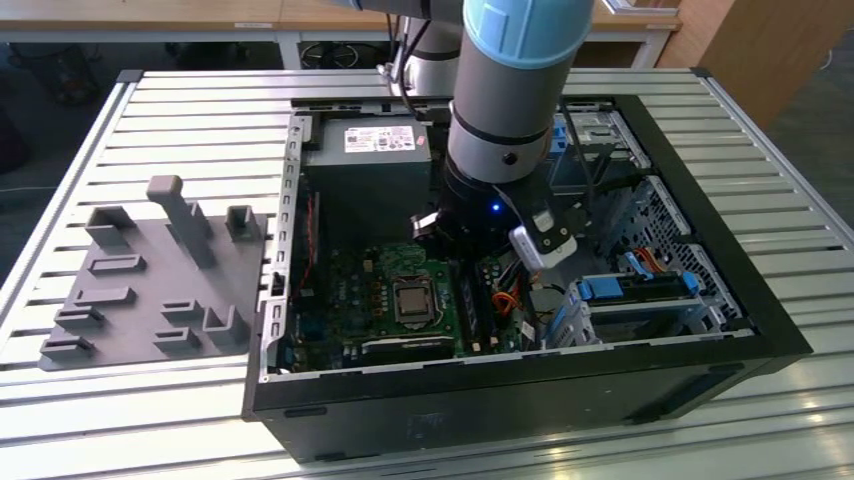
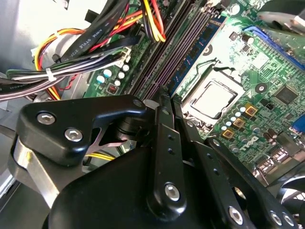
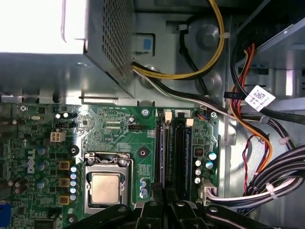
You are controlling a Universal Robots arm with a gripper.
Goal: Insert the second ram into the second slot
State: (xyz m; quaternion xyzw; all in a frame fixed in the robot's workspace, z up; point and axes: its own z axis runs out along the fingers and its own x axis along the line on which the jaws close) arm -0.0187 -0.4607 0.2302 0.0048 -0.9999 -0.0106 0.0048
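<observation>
The second ram (image 2: pixel 198 52) is a thin blue stick with dark chips. It stands on edge along the memory slot beside the processor socket (image 2: pixel 212 98). In the first wrist view the second ram (image 3: pixel 161 152) runs straight out from between my fingertips. My gripper (image 2: pixel 166 95) is shut, its black fingers pinched onto the stick's top edge over the slot row. Dark empty slots (image 3: pixel 182 152) lie on the stick's other side, away from the socket. In the exterior view my arm (image 1: pixel 501 215) reaches down into the open computer case (image 1: pixel 747 330) and holds the gripper over the memory slots.
The grey power supply (image 1: pixel 367 170) stands close behind the arm. Bundled cables (image 3: pixel 267 181) crowd the side of the slots away from the socket. Light-blue drive-bay clips (image 1: pixel 634 290) sit toward the exterior view's right. A grey holder block (image 1: pixel 154 280) lies on the slatted table outside the case.
</observation>
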